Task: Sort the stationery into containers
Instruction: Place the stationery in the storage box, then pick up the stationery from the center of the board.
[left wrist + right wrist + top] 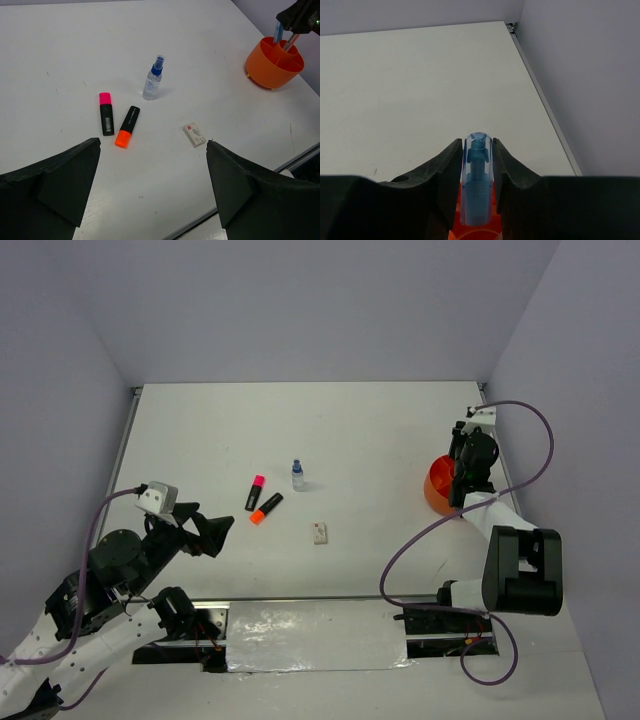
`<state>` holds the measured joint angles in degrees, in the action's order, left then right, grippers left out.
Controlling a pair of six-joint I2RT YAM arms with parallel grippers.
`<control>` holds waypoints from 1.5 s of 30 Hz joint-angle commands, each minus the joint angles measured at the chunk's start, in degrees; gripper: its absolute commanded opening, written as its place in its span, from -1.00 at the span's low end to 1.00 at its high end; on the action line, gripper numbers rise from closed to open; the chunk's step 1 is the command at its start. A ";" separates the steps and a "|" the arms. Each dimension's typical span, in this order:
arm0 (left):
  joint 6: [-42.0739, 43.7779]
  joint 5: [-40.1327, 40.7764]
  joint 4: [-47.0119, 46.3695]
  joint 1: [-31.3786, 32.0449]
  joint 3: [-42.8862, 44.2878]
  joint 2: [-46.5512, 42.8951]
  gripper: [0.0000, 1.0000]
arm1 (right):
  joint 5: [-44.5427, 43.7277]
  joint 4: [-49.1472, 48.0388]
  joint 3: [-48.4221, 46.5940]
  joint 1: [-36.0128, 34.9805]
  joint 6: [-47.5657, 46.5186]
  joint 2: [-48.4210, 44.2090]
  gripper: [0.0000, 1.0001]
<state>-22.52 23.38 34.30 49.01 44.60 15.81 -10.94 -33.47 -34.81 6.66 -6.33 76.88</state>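
Observation:
My right gripper [477, 146] is opening around a stubby blue marker [477, 185] with a clear cap, upright in the orange bowl [436, 490]; the bowl's rim shows under the marker [470, 234]. In the left wrist view the marker [278, 33] stands in the bowl [270, 65] beside another thin pen [290, 43]. My left gripper [152, 150] is open and empty above the near table. Ahead of it lie a pink-capped highlighter [106, 114], an orange-capped highlighter [127, 126], a blue-capped clear bottle [153, 79] standing upright, and a white eraser block [194, 135].
The bowl stands close to the right wall and the table's right edge rail [505, 475]. The table's near edge [235, 202] runs just below my left gripper. The items lie grouped mid-table [290, 502].

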 commanded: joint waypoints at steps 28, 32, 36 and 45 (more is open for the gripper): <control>-5.42 13.52 2.61 0.12 1.89 6.16 0.99 | -0.94 37.16 -23.64 -23.42 11.76 -15.34 0.99; -6.04 14.77 3.14 -1.02 1.81 5.55 0.99 | 2.67 36.04 -18.22 -35.11 14.59 -16.06 0.99; -4.64 11.87 1.64 -1.20 0.84 5.45 0.99 | 4.25 29.69 -16.60 -43.82 17.04 -7.85 1.00; -3.32 8.88 0.85 -1.29 0.93 9.58 0.99 | 0.22 29.51 -36.00 -49.19 16.44 19.25 0.81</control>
<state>-27.00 33.69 37.69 48.07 44.62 24.25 -9.19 -1.98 -62.33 -41.32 10.17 92.33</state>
